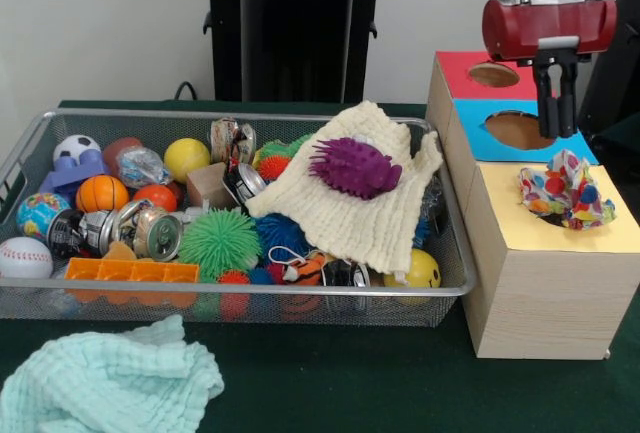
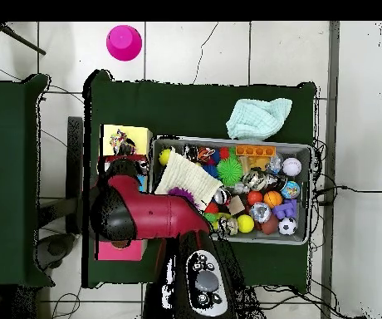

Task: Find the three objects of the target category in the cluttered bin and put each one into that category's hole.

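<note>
A: Where do the task's things sit?
B: The silver wire-mesh bin [image 1: 452, 288] lies on the dark green tabletop [image 1: 350, 383], crammed with balls, crushed cans and spiky toys. A cream knitted cloth [image 1: 350, 208] drapes over its right half, with a purple spiky ball [image 1: 355, 167] resting on top. Just right of the bin stands the pale wooden box [image 1: 540, 303], its top split into a far red panel, a blue middle panel, each with a round hole, and a near yellow panel carrying a crumpled, brightly dotted wrapper [image 1: 563, 191]

A: And the gripper?
B: The red and black gripper [image 1: 555, 113] hangs above the yellow panel, its two dark fingers close together and holding nothing

A: What surrounds them?
B: A mint-green cloth [image 1: 105, 378] lies crumpled on the near left tabletop. From overhead, white floor tiles [image 2: 227, 50] surround the table, cables trail across them, and a magenta round cup [image 2: 124, 41] stands on the floor
</note>
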